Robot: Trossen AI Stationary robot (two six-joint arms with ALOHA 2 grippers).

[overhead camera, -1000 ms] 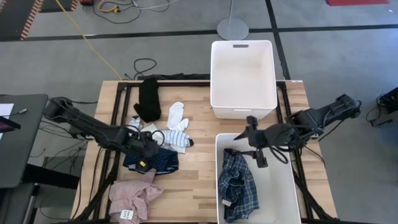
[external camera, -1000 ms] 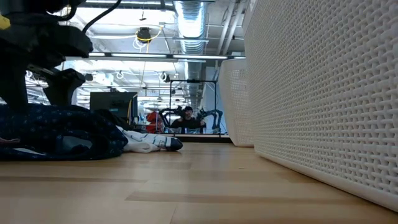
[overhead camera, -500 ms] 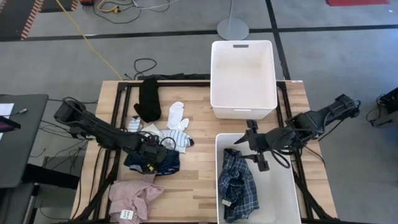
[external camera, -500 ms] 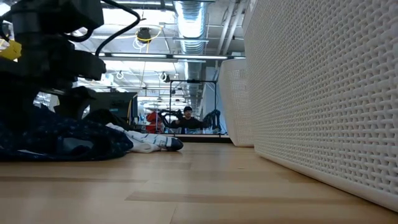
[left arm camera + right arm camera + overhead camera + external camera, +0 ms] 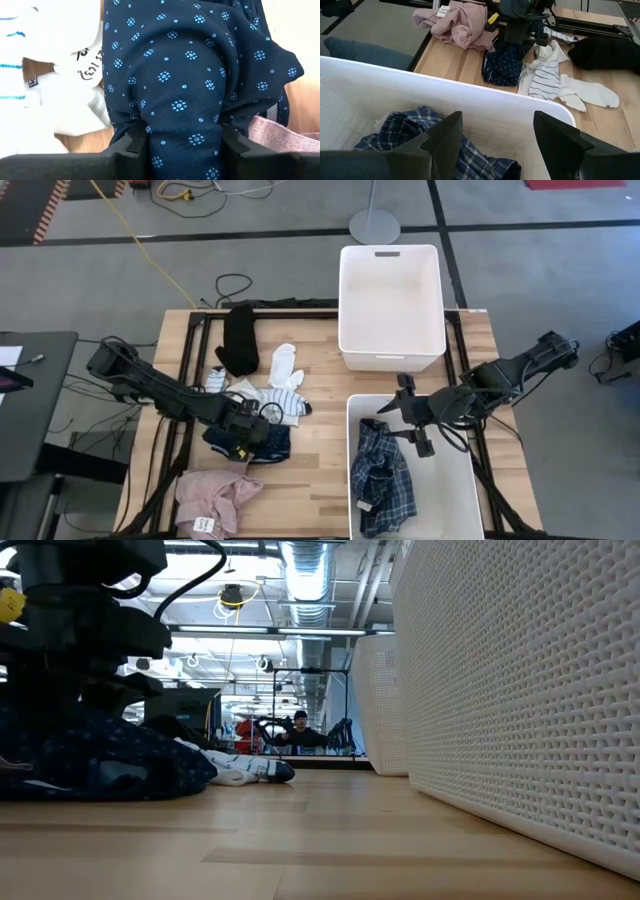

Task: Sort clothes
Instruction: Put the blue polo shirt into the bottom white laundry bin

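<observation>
The navy dotted piece (image 5: pixel 264 446) lies crumpled on the wooden table's near left, and my left gripper (image 5: pixel 243 430) stands over it, pointing down and shut on a bunch of its cloth (image 5: pixel 180 75). Beside it lie the pink piece (image 5: pixel 215 498), the striped sock (image 5: pixel 286 404), the white sock (image 5: pixel 283 363) and the black piece (image 5: pixel 238 338). The blue plaid shirt (image 5: pixel 383 475) lies inside the near white bin (image 5: pixel 470 480). My right gripper (image 5: pixel 420 435) hovers open above that bin's far rim, with nothing between its fingers (image 5: pixel 445 137). My left gripper pinches a raised fold of the navy dotted piece (image 5: pixel 182 135) between its two fingers (image 5: pixel 131 146), coming from above and pointing steeply down. The cloth bulges up between them, several layers thick. The rest of the piece (image 5: pixel 100 755) lies on the table.
A second white bin (image 5: pixel 390 305) stands at the far edge of the table, right of the middle. The bins' walls (image 5: pixel 520 690) fill the right side of the low view. Bare wood lies between the clothes and the bins (image 5: pixel 320 470).
My left gripper has come down onto the navy dotted piece, shifting a little toward the table's right. The cloth under it has gathered into a tighter heap. The other clothes lie where they were.
</observation>
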